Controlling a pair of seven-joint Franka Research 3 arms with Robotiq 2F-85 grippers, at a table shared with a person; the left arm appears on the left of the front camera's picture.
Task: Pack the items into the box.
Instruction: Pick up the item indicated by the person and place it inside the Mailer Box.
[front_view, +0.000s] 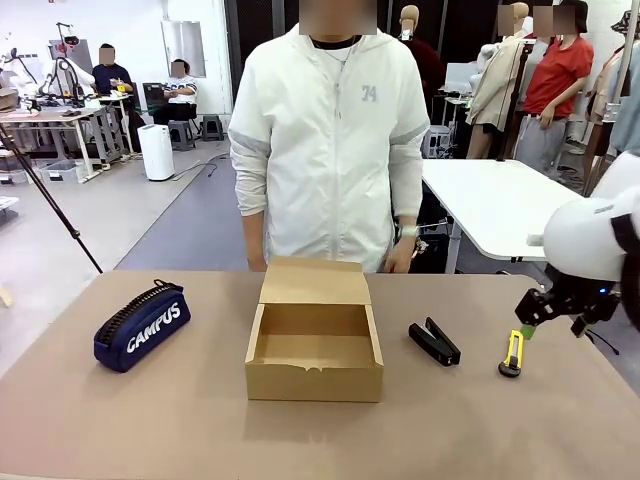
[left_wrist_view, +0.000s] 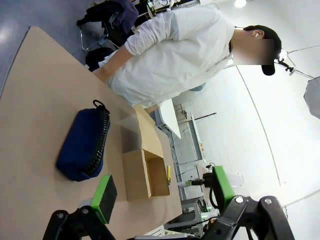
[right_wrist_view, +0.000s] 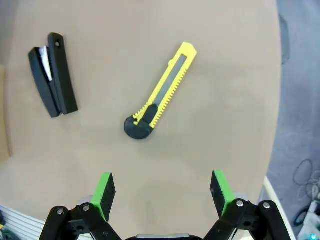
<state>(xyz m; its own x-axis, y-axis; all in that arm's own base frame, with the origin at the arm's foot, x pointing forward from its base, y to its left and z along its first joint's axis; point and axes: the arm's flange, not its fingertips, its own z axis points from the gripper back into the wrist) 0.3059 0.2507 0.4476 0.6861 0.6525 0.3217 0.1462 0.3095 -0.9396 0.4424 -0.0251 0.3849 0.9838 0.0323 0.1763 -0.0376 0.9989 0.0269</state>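
Right hand: jaws wide, holding nothing, poised above the yellow cutter.
Left hand: jaws wide and bare, above the desk at the pouch's end.
Yellow cutter: flat at 3 o'clock from the box, outermost. It lies askew to the fingers, so an unturned pinch could skid it or scrape the desk.
Stapler: between cutter and box, apart from both. A skidding cutter or wide jaws might knock it.
Box: centre, open, nothing inside. It looks light, so a clumsy drop could shove it.
Lid: upright at 12 o'clock, and may fall shut if bumped.
Pouch: 9 o'clock and bulky. It could catch on the rim.
Person: 12 o'clock, hands low behind the lid, within an arm's reach.
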